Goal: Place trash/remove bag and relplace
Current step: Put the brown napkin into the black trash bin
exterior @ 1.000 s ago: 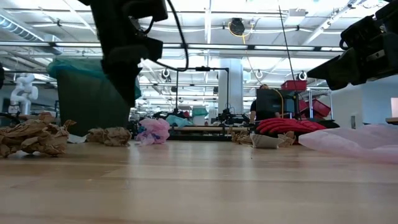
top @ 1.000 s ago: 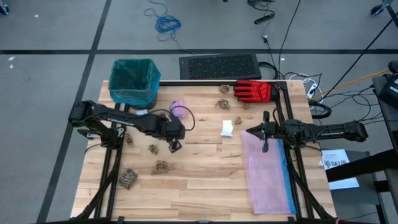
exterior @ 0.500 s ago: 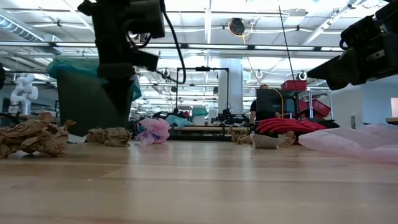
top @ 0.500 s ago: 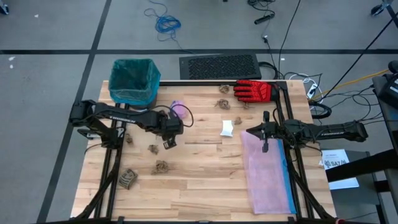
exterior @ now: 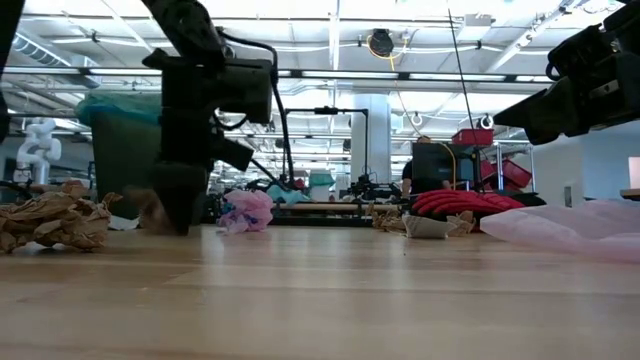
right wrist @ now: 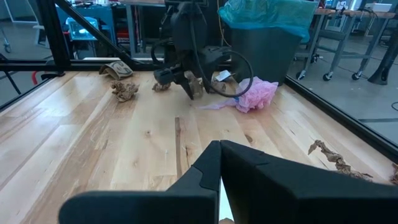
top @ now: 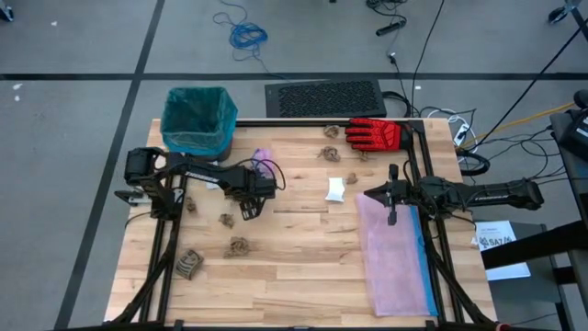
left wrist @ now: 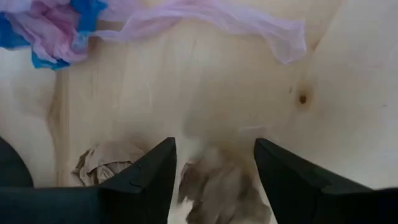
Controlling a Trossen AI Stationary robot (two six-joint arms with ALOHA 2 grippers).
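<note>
My left gripper [top: 248, 210] [exterior: 180, 215] points down at the table's left middle, open. In the left wrist view its fingers [left wrist: 214, 149] stand on either side of a blurred brown paper wad [left wrist: 217, 186]. A second wad [left wrist: 102, 162] lies beside one finger. More brown wads [top: 226, 220] [top: 239, 246] lie toward the near edge. The purple crumple [top: 264, 161] [left wrist: 43, 25] lies just beyond the gripper. The bin with the teal bag [top: 197, 119] stands at the far left corner. My right gripper [top: 392, 198] [right wrist: 219, 149] waits shut at the right.
A white piece [top: 335, 188] lies mid-table and more brown scraps [top: 329, 152] lie near the far edge. A red-and-black glove [top: 377, 133] lies at the far right. A pale pink bag [top: 395, 253] is spread flat on the right side, under my right gripper.
My left gripper has come down to the table top, shifting a little toward the left edge. It has rolled somewhat and opened its fingers. The wad at its fingers is moving; the other wads and the purple crumple lie where they were.
</note>
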